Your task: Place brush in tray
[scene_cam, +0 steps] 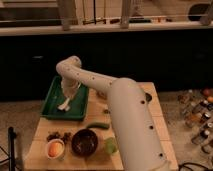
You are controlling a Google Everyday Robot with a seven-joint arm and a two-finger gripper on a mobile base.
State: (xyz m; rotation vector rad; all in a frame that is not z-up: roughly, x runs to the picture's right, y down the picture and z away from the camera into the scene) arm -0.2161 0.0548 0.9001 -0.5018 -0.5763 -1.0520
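Observation:
The dark-green tray (pixel 52 104) lies at the table's far left. The pale brush (pixel 64 104) hangs or rests inside it, its lower end near the tray floor. My white arm reaches from the lower right over the table, and my gripper (pixel 69 93) is over the tray's middle, right above the brush. The brush's upper end meets the gripper.
On the wooden table (pixel 155 112) near the front stand a round dark brown bowl (pixel 84 141), a small white bowl with an orange thing (pixel 55 149), a green cucumber (pixel 99 125) and a green round item (pixel 110 145). Bottles (pixel 197 112) stand on the floor to the right.

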